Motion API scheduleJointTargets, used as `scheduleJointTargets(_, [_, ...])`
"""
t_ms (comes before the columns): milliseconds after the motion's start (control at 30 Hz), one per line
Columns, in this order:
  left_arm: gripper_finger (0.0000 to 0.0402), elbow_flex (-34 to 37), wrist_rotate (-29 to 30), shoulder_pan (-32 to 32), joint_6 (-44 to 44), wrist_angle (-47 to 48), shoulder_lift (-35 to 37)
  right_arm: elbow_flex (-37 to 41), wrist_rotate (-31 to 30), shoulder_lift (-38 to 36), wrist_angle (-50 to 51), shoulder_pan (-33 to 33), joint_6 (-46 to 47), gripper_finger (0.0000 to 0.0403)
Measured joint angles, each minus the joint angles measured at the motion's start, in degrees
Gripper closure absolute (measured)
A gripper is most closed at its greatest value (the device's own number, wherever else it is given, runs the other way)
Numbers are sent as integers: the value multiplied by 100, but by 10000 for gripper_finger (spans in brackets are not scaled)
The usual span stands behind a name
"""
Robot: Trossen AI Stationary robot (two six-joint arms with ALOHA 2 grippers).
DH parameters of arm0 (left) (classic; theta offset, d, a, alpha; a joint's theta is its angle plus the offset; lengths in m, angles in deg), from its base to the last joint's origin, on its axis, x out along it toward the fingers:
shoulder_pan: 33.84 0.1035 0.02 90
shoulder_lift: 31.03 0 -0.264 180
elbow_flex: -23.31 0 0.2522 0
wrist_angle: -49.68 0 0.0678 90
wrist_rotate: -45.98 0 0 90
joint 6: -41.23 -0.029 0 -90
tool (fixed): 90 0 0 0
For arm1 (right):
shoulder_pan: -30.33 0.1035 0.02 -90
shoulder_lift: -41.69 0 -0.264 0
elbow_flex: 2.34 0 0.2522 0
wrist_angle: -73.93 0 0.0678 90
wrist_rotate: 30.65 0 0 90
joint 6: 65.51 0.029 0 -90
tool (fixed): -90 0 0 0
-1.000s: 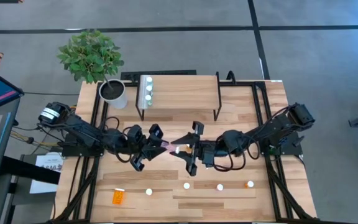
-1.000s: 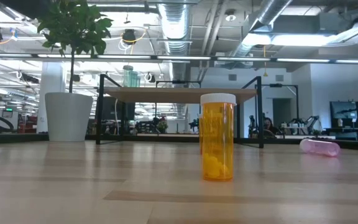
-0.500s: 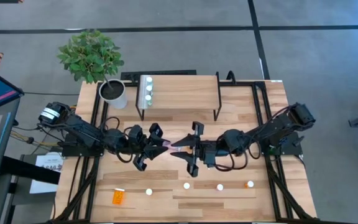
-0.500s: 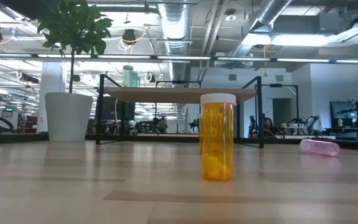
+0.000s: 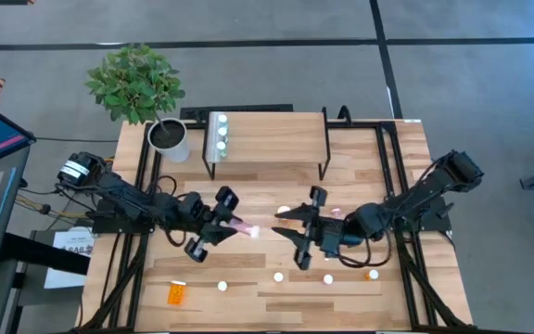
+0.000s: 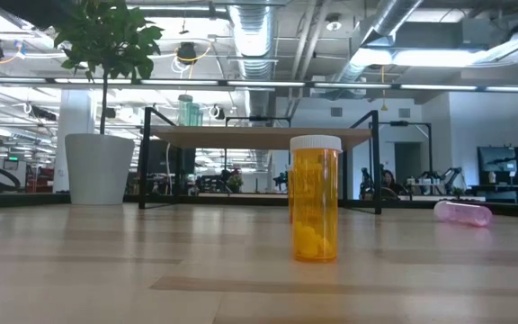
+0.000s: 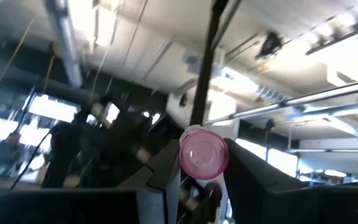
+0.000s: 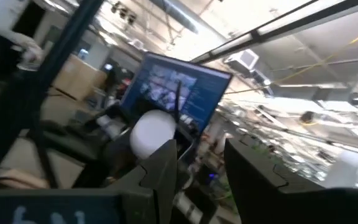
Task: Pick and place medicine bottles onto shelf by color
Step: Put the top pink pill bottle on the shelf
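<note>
My left gripper (image 5: 233, 224) hangs above the table's middle, shut on a pink medicine bottle (image 5: 243, 227); the bottle's white cap (image 5: 254, 231) points toward my right gripper. My right gripper (image 5: 286, 225) stands open a short way off toward the table's right, with nothing between its fingers. In the right wrist view that white cap (image 8: 154, 137) shows ahead, beside one finger. The shelf (image 5: 276, 135) stands at the far edge and bears three white-capped bottles (image 5: 220, 135) at its left end. My left gripper pinches the pink bottle's body (image 7: 203, 154) between its two fingers. The bottle lies along the fingers, with its round base toward the wrist camera and its cap end sticking out past the fingertips. It is lifted clear of the table.
Several loose bottles stand in a row near the front edge (image 5: 278, 276), among them an orange one (image 6: 316, 211). Another orange bottle (image 5: 176, 294) lies at the front left, and a pink one (image 6: 463, 213) lies on its side. A white plant pot (image 5: 170, 139) stands left of the shelf.
My right gripper has drawn back from the pink bottle's cap end, toward the table's right. My left gripper has kept its place with the bottle and has rolled its wrist slightly.
</note>
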Motion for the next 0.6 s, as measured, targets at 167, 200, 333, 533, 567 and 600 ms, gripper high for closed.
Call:
scheduleJointTargets(167, [315,479,401,-55,-406,-364,104,1136,447,-462,-954,-149,788,262])
scheduleJointTargets(200, [315,524,573,-57,-416,-383,111,1361,726,-480,-1259,-254,1062,264])
scheduleJointTargets(333, [315,541,864,32,-559,-340,103,2025,1563,-240,-2270,-784,2318,265])
scheduleJointTargets(533, [315,522,986,81,-1220,-205,103,1883,1838,679,-2645,-1340,3514,252])
scheduleJointTargets(567, [315,520,1084,81,-1285,-114,103,1753,1933,851,-2706,-1400,3622,250])
scheduleJointTargets(600, [315,520,1136,81,-1328,-31,103,1625,2061,1016,-2796,-1444,3711,249])
